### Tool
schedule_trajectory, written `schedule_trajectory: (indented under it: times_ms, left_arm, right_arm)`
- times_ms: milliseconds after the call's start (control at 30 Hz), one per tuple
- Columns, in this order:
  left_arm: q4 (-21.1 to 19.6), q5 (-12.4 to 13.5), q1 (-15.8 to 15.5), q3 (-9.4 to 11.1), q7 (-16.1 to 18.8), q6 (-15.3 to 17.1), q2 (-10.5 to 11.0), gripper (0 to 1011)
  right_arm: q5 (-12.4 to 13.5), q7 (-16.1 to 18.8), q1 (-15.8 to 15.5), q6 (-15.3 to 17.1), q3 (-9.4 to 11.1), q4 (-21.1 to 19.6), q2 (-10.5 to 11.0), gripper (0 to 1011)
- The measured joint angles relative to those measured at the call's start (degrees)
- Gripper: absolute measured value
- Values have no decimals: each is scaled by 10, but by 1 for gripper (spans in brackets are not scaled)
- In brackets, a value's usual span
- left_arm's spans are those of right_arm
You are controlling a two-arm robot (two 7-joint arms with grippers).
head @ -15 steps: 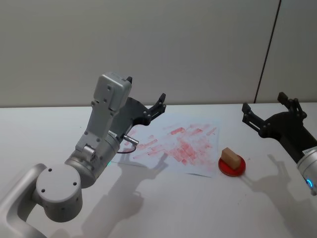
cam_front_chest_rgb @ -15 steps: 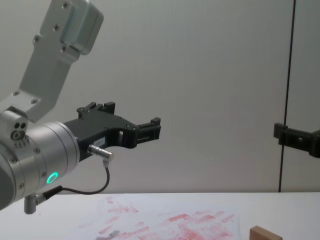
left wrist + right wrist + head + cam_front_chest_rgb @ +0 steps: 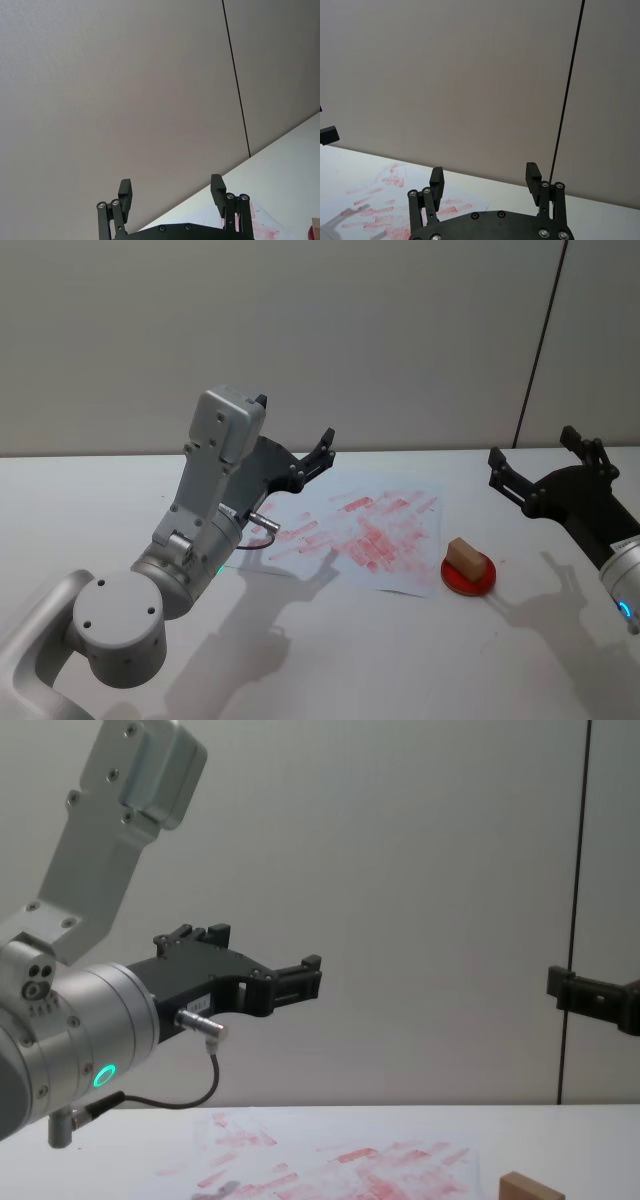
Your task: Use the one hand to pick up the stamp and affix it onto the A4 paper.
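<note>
1. Stamp (image 3: 462,554): sits on a red ink pad (image 3: 472,580), just beside the right edge of the A4 paper (image 3: 372,532).
2. Left gripper (image 3: 296,420): raised over the paper's left part, jaws apart, empty.
3. Right gripper (image 3: 533,446): raised to the right of the stamp, jaws apart, empty.

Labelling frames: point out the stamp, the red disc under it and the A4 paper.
stamp (image 3: 466,556): head view, side face.
red disc (image 3: 470,590): head view, front rim.
A4 paper (image 3: 375,535): head view, inked middle.
</note>
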Motion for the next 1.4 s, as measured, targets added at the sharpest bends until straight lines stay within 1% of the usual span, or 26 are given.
schedule_trajectory:
  times_ms: [667, 833, 1067, 1267, 1300, 1400]
  left_arm:
    - [0, 0, 0, 0, 0, 0, 0, 1001]
    - [0, 0, 0, 0, 0, 0, 0, 1001]
    - [0, 0, 0, 0, 0, 0, 0, 1001]
    - [0, 0, 0, 0, 0, 0, 0, 1002]
    - [0, 0, 0, 0, 0, 0, 0, 1001]
    - [0, 0, 0, 0, 0, 0, 0, 1001]
  right_arm:
    - [0, 0, 0, 0, 0, 0, 0, 1004]
    - [2, 1, -2, 2, 3, 0, 3, 1002]
    - [14, 3, -12, 15, 13, -7, 18, 1002]
    - [23, 3, -24, 36, 21, -17, 32, 1003]
    - [25, 5, -28, 44, 23, -19, 36, 1003]
    - [27, 8, -32, 55, 24, -22, 40, 1003]
